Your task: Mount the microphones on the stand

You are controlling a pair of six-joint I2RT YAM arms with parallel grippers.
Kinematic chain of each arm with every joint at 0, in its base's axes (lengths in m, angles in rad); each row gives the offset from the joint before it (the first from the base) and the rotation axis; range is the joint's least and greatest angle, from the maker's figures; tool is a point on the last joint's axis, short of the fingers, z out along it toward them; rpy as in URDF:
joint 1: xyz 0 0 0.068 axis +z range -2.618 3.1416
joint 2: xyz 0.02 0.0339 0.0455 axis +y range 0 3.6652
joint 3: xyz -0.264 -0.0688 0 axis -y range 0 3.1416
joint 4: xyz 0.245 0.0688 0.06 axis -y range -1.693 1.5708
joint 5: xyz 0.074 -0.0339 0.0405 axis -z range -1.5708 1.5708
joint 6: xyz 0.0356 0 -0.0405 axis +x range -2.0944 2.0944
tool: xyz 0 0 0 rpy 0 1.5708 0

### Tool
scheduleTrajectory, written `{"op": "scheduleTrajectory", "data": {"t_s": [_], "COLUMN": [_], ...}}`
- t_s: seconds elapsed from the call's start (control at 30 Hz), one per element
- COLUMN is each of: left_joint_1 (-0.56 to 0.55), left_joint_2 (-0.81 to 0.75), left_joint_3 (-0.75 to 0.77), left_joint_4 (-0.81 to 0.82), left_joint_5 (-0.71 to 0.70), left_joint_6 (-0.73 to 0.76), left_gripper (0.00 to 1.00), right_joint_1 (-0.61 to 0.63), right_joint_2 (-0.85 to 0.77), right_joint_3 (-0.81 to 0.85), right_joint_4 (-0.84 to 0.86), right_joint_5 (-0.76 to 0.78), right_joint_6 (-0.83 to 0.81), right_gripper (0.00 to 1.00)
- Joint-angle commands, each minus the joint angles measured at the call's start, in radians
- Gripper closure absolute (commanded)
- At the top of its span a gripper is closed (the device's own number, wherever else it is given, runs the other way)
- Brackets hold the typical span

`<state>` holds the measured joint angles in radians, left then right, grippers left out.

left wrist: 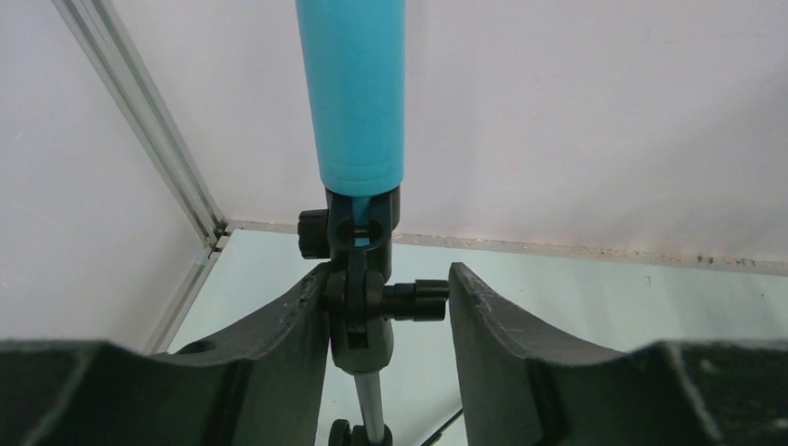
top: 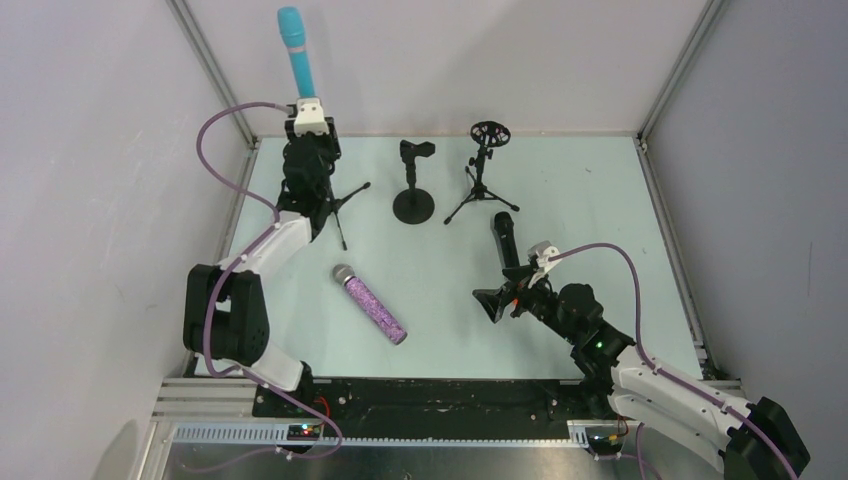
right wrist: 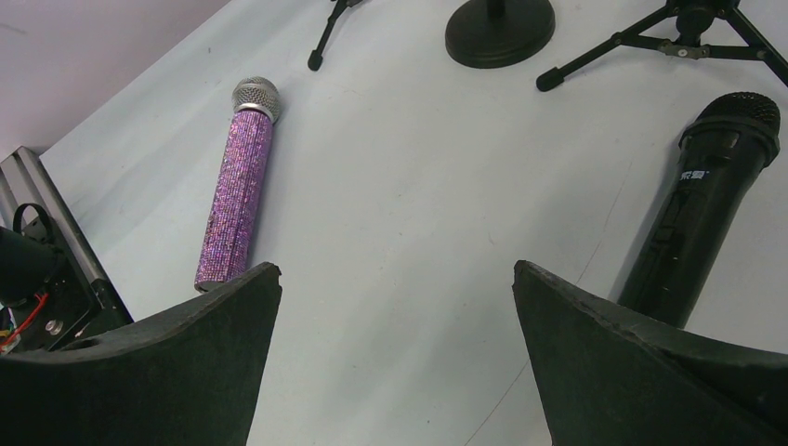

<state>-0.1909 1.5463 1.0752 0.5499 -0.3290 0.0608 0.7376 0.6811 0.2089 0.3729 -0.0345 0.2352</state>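
The turquoise microphone (top: 298,55) (left wrist: 358,93) stands upright in the clip of the left tripod stand (top: 340,205) at the back left corner. My left gripper (top: 312,125) (left wrist: 388,274) is partly open and straddles that stand's swivel joint (left wrist: 358,297), its fingers close on both sides. The purple glitter microphone (top: 375,303) (right wrist: 237,186) lies flat mid-table. The black microphone (top: 505,240) (right wrist: 706,204) lies to the right of it. My right gripper (top: 505,290) (right wrist: 398,269) hovers wide open and empty just in front of the black one.
A round-base stand with an empty clip (top: 414,195) (right wrist: 499,28) and a tripod stand with a ring mount (top: 485,180) (right wrist: 678,42) stand at the back middle. Aluminium frame posts (left wrist: 139,121) and white walls close in the table.
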Motion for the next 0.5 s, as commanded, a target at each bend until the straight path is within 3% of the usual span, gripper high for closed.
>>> {"op": "scheduleTrajectory", "data": {"t_s": [0.0,0.27,0.47], "left_joint_1": [0.004,0.004,0.005], "left_joint_2": [-0.046,-0.098,-0.167], "left_joint_3": [-0.007,-0.013,-0.034], "left_joint_4": [0.067,0.067,0.067], "left_joint_5": [-0.019,-0.058,-0.078], "left_joint_6": [-0.015,0.023,0.032], "left_gripper": [0.46,0.13,0.03], "right_joint_1": [-0.004,-0.007,-0.011], "right_joint_2": [-0.012,-0.015,-0.016], "right_joint_3": [-0.005,-0.006,-0.005], "right_joint_4": [0.041,0.045,0.05], "right_joint_5": [-0.005,-0.034,-0.043], "right_joint_6": [0.001,-0.011,-0.012], "right_gripper": [0.01,0.01,0.01]}}
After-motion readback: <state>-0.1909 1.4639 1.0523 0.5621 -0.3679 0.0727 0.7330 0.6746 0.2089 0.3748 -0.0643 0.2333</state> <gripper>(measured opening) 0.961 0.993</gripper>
